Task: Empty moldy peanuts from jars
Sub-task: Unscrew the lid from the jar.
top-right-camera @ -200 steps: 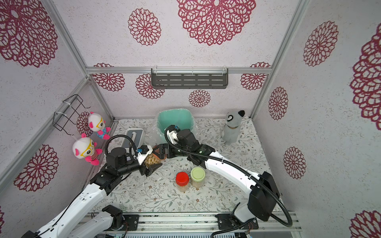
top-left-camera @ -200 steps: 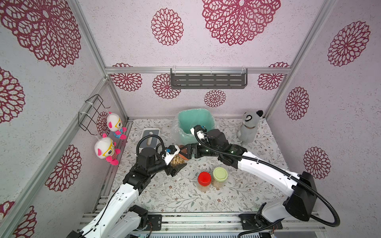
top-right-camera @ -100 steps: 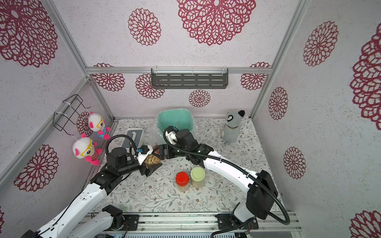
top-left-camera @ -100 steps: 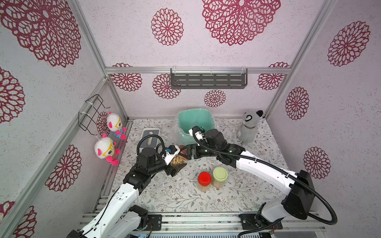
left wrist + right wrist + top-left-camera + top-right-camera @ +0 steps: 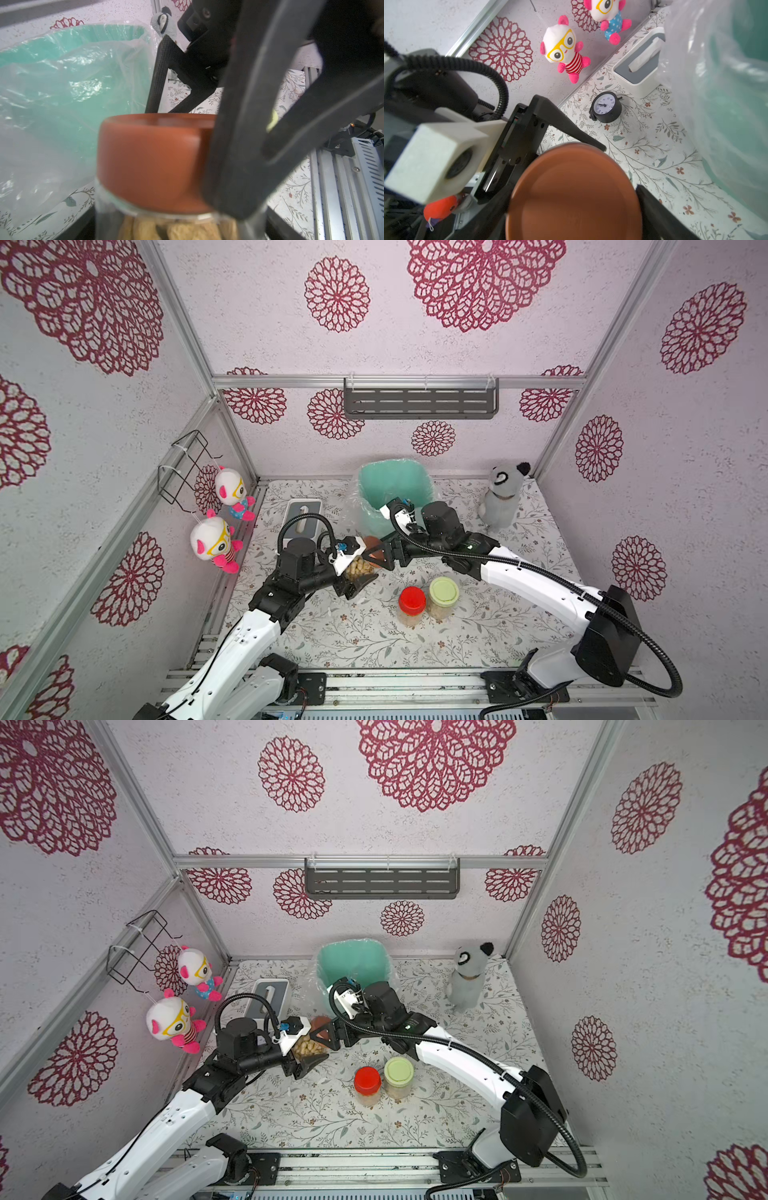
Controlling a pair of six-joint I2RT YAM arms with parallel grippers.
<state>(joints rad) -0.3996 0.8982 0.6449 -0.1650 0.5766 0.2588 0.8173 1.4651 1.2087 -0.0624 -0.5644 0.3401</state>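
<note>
L gripper holds the jar of peanuts up off the table. The jar is tipped, lid end facing R gripper. R gripper is clamped round the lid, straight on. Bin is just behind.

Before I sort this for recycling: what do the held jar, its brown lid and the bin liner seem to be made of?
The jar looks clear and glossy, glass or hard plastic; peanuts show through. The brown lid looks opaque, smooth, satin: likely moulded plastic. The bin liner is thin clear plastic film, crinkled and shiny.
</note>
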